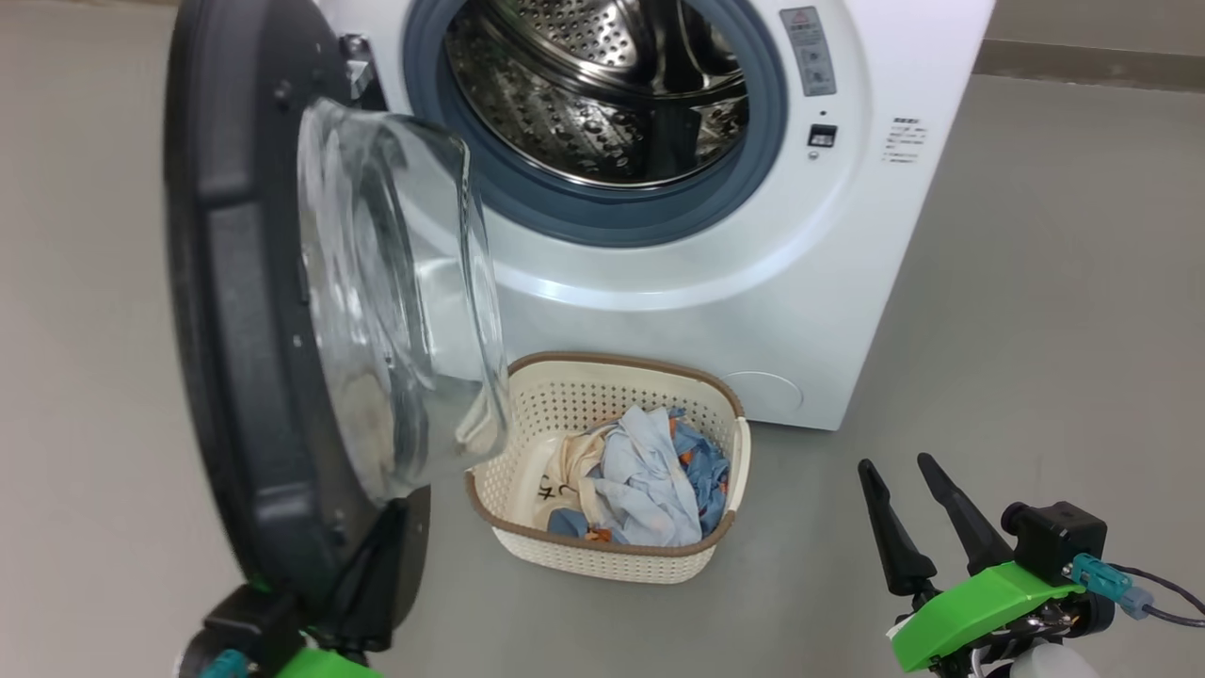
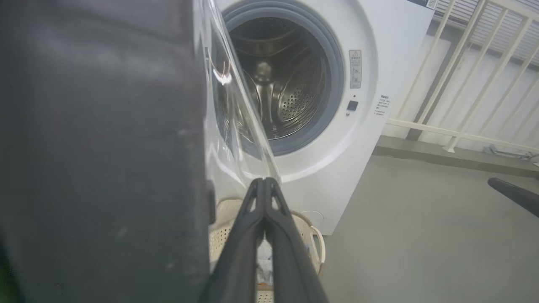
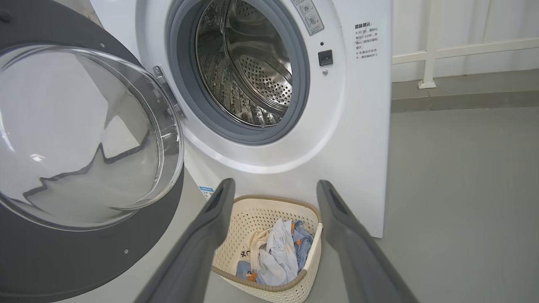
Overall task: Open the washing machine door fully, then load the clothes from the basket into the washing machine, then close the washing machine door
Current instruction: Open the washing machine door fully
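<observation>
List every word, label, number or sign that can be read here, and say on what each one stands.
"温馨提示" (probably): heading of the printed notice on the washing machine front; lines below too small.
Grey label beside the drum: warning triangle; text too small.
Blue label at the machine's lower corner: unreadable.
Black lettering on the clothes in the basket: folded, unreadable.

Grey floor [image 1: 1054, 282] spreads near and right. At the far right, a white railing [image 2: 459, 71] stands on a low kerb [image 2: 442, 158].
</observation>
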